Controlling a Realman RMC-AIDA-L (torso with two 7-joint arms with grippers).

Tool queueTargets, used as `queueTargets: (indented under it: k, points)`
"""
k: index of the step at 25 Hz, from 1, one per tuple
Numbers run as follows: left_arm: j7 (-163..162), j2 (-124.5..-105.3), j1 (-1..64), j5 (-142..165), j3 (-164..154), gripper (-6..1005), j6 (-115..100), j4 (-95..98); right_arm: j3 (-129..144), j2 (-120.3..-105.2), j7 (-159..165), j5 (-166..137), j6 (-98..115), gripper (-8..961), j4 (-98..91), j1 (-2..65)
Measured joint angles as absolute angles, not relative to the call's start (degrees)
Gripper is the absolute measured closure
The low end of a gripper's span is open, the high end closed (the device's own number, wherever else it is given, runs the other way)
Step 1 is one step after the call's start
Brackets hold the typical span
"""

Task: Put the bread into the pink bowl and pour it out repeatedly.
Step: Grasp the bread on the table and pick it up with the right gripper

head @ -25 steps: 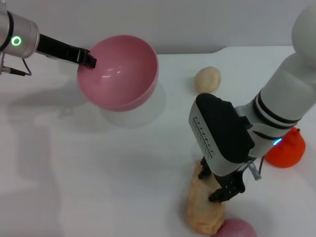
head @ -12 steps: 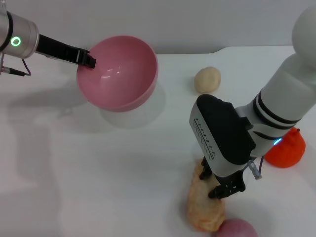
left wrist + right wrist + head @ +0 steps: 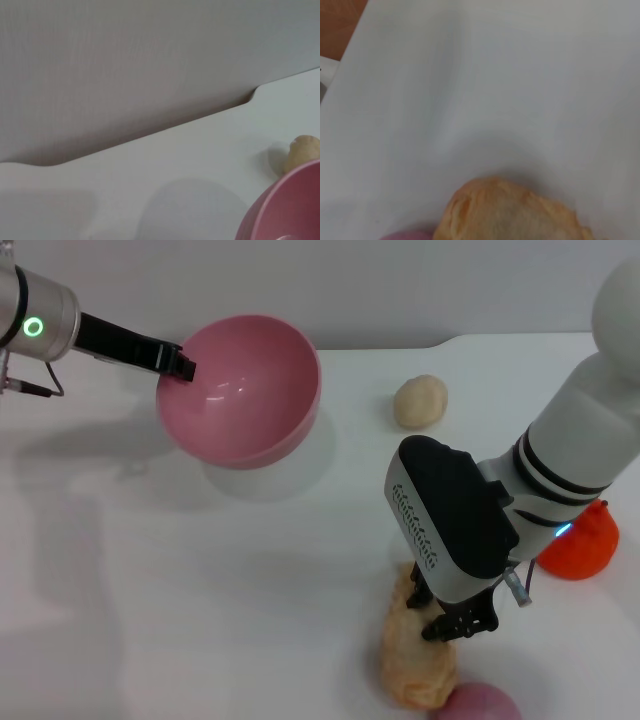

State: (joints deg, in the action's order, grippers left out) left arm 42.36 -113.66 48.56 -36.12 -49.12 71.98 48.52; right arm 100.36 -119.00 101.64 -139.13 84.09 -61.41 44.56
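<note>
The left gripper (image 3: 183, 362) clamps the rim of the pink bowl (image 3: 240, 390), raised and tilted at 11 o'clock. At 5 o'clock the right gripper (image 3: 447, 617) is down on the bread (image 3: 412, 660), which lies on the white table (image 3: 200, 590); how wide its claw stands I cannot tell.

I see the pink bowl (image 3: 240, 388) is glossy and plain pink, with black left claw (image 3: 180, 363) at its rim. Under my black right claw (image 3: 452, 625) the bread (image 3: 412, 660) is tan with pale cream. The surface (image 3: 200, 590) is white. Beyond the right claw is a beige bun (image 3: 420, 401), beside it an orange fruit (image 3: 578, 540).
</note>
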Motion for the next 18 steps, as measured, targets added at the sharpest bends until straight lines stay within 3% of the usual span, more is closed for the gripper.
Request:
queueTargets:
  k: [18]
  points:
    - [42.4,-113.90,48.3,-36.1,-49.1,954,72.3,48.5,100.8,-119.00,101.6,-139.2,84.4,748,-61.6,44.6]
